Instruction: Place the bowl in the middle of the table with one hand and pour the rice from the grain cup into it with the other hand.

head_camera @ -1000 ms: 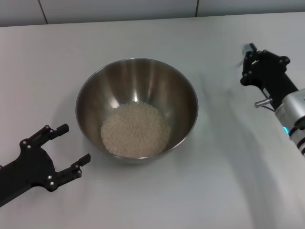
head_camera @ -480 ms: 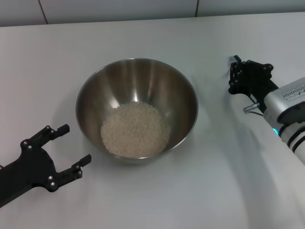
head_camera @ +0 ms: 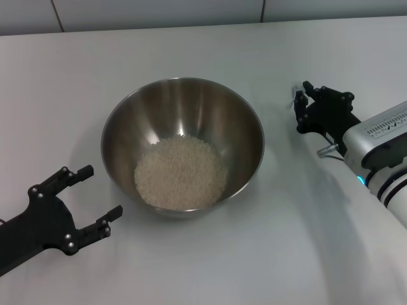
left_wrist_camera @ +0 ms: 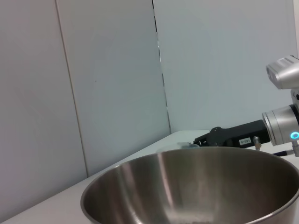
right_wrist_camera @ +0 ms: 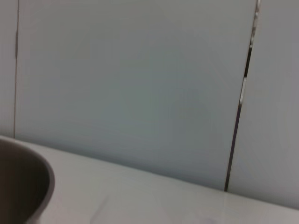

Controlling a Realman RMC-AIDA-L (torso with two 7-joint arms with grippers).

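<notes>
Bowl [head_camera: 182, 145] between left gripper [head_camera: 79, 203] and right gripper [head_camera: 308, 105].

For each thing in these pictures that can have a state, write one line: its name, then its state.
bowl: upright on the table, holding rice.
rice: heaped in the bowl's bottom.
grain cup: barely visible past the bowl's rim; contents unclear.
left gripper: open, empty, beside the bowl.
right gripper: beside the bowl, off its rim.

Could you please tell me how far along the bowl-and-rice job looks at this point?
Mostly done: the bowl sits mid-table with the rice heaped inside. The left gripper rests open beside it, holding nothing. The right gripper is off to the bowl's right; the grain cup is barely visible there, so setting it down may remain.
</notes>
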